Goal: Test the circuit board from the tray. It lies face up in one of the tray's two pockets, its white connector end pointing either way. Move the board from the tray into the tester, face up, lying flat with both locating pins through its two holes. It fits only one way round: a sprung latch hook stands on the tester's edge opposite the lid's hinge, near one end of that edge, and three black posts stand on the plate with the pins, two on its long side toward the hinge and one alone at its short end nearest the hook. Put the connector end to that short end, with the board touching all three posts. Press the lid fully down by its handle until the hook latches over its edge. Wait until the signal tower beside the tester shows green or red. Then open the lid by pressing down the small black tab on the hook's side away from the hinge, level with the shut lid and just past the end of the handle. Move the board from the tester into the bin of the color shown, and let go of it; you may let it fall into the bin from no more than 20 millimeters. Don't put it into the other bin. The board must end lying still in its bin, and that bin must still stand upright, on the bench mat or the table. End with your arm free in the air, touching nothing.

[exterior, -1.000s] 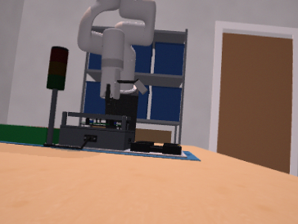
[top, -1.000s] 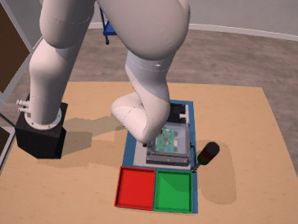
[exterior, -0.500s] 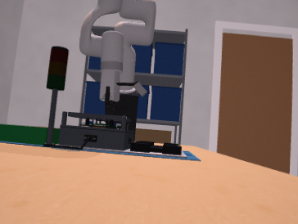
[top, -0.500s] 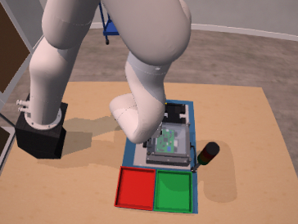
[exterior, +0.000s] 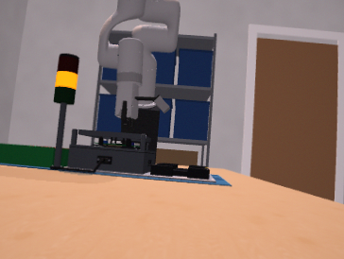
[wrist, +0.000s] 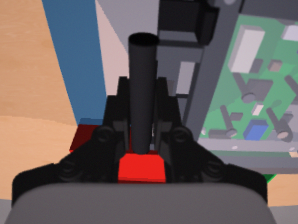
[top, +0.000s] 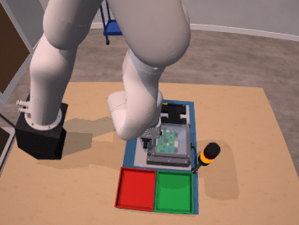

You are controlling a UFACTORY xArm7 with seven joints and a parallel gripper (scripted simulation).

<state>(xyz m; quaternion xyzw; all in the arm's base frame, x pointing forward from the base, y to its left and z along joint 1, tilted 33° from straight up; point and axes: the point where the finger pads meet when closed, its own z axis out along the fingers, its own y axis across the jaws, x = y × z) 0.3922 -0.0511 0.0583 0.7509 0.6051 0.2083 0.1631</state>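
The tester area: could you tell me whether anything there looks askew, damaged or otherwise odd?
Nothing stands out. The board lies flat under the tester's lid, the gripper is shut on the lid handle, and the signal tower glows yellow.

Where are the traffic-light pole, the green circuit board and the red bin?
Signal tower [exterior: 66, 78], exterior view: its lit amber band.
Circuit board [wrist: 250, 95], wrist view: its green face.
Red bin [top: 135, 189], top view: its floor.

Bright even light, soft arm shadows on the counter [top: 255, 123] toward its left edge, slightly blurred low-resolution pictures, no glare.
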